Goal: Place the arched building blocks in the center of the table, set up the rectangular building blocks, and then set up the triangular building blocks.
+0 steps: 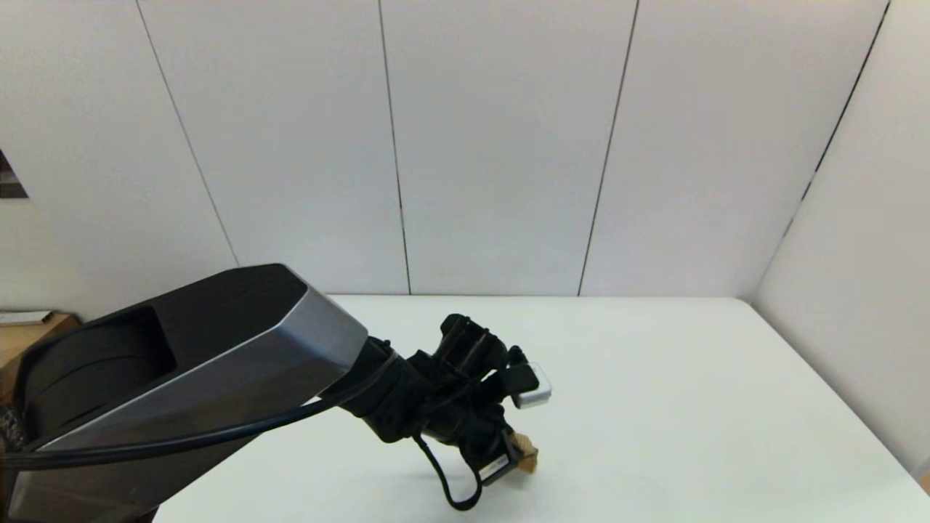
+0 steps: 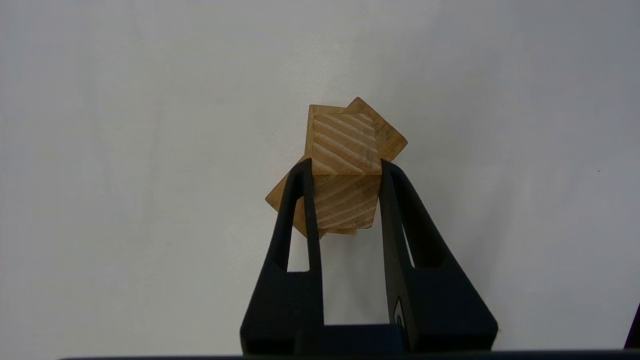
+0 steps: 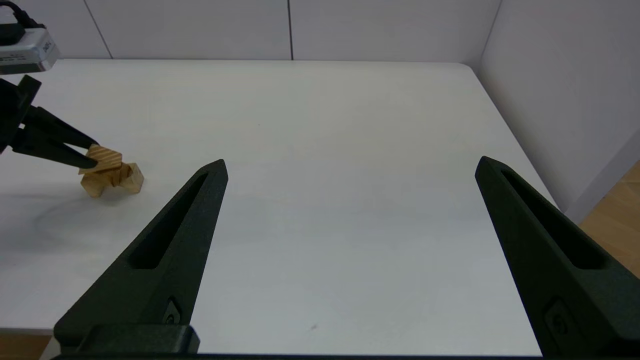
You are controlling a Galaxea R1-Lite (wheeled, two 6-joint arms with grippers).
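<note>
My left gripper (image 2: 345, 165) is shut on a small light-wood block with two sloping faces meeting at a ridge, the triangular building block (image 2: 344, 145). It sits on top of an oblong wooden block lying crosswise under it (image 2: 387, 135). In the right wrist view that lower block shows two short legs, so it is the arched building block (image 3: 131, 181), with the triangular block (image 3: 102, 157) above it. The rectangular building block is hidden. In the head view the left gripper (image 1: 517, 456) covers most of the stack (image 1: 530, 457). My right gripper (image 3: 351, 164) hangs open over the table, holding nothing.
The white table (image 1: 690, 407) ends at a pale wall at the back and at a side wall on the right (image 3: 550, 75). The left arm's large black and silver link (image 1: 196, 363) fills the lower left of the head view. A brown box (image 1: 22, 338) stands beyond the table's left side.
</note>
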